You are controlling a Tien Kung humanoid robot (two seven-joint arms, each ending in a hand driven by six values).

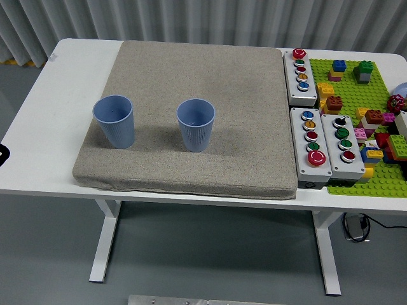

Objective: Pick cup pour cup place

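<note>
At the far left edge of the frame, just below mid-height, a small black shape point(2, 154) shows over the table's left end; it cannot be told whether it is part of the left arm, and no fingers are visible, so the state of the hand cannot be determined. Nothing of the right arm appears in the frame. The white table point(76, 60) spans the frame, its near edge running across the lower middle. A grey mat point(197, 76) covers the centre of the table. Two blue ribbed cups stand upright on the mat's near half, well apart: the left cup point(114, 121) at centre left of the frame, the right cup point(196, 124) near the frame centre. Both cups have open mouths facing up; their contents cannot be told. To the right of the mat, three grey button boxes lie flat: one point(302, 77) in the upper right, and two side by side point(312, 146) point(344, 146) below it, each with a row of coloured buttons. At the right edge of the frame a green baseplate point(356, 89) carries scattered coloured bricks point(381, 136).
</note>
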